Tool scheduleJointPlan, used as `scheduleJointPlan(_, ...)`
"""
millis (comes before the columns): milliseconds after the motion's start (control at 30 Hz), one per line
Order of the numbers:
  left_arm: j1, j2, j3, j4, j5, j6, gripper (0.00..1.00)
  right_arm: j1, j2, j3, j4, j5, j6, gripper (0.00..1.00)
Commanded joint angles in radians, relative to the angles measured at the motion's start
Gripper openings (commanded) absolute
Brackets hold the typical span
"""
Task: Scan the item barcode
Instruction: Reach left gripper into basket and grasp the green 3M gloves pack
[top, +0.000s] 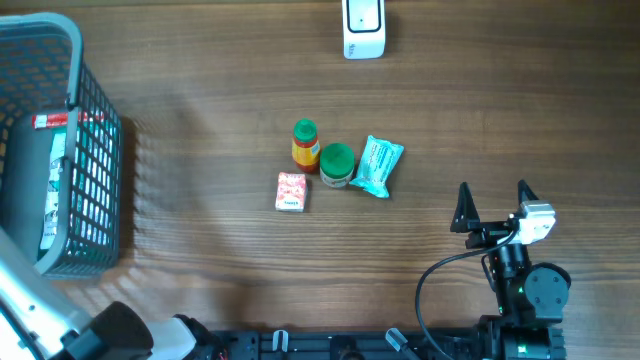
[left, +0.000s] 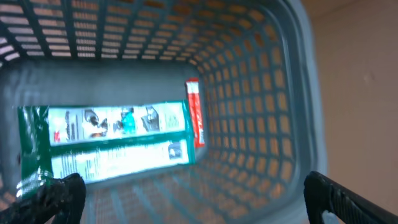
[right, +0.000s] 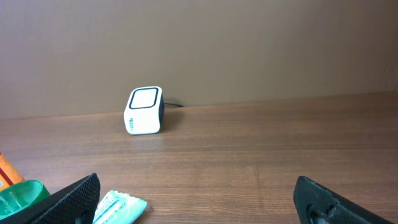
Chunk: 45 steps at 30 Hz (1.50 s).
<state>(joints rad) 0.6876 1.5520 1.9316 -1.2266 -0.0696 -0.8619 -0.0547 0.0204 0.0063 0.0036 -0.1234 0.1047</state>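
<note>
your right gripper (top: 493, 190) is spread wide and empty near the cluster mid-table, so go for the teal packet (top: 377, 165) just beside the green-lidded jar (top: 337, 165): it looks light, soft and slippery, best pinched across its narrow middle, while your left gripper (left: 189, 180) hangs spread over the basket (top: 97, 180).

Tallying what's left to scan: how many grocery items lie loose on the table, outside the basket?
4, clustered mid-table: orange bottle with green cap, green-lidded jar, teal foil pouch, small pink carton nearest the robot. Nothing seems hidden behind them.
</note>
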Motion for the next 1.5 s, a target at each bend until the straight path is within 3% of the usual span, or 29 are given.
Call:
scheduleJointPlan(0, 0.098, 0.004, -0.145, 0.116, 0.187, 0.213, 1.00, 0.003, -0.004, -0.001, 0.004, -0.001, 0.002, 1.00)
scheduleJointPlan(200, 0.105, 0.024, -0.474, 0.459, 0.083, 0.418, 1.00, 0.003, -0.004, -0.001, 0.004, -0.001, 0.002, 1.00)
scheduleJointPlan(467, 0.071, 0.130, -0.740, 0.657, 0.077, 0.787, 1.00, 0.003, -0.004, -0.001, 0.004, -0.001, 0.002, 1.00)
scheduleJointPlan(1033, 0.070, 0.401, -0.755, 0.770, 0.052, 0.837, 1.00, 0.003, -0.004, -0.001, 0.004, -0.001, 0.003, 1.00)
scheduleJointPlan(1067, 0.070, 0.415, -0.755, 0.768, 0.053, 0.855, 0.85, 0.003, -0.004, -0.001, 0.004, -0.001, 0.002, 1.00)
scheduleJointPlan(1133, 0.070, 0.441, -0.755, 0.755, 0.053, 0.900, 0.45, 0.003, -0.004, -0.001, 0.004, -0.001, 0.002, 1.00)
scheduleJointPlan(1167, 0.070, 0.449, -0.755, 0.746, 0.053, 0.908, 0.20, 0.003, -0.004, -0.001, 0.004, -0.001, 0.002, 1.00)
scheduleJointPlan(1200, 0.070, 0.454, -0.755, 0.737, 0.052, 0.908, 0.04, 0.003, -0.004, -0.001, 0.004, -0.001, 0.003, 1.00)
scheduleJointPlan(1467, 0.070, 0.417, -0.753, 0.684, 0.010, 0.891, 0.04, 0.003, -0.004, -0.001, 0.004, -0.001, 0.002, 1.00)
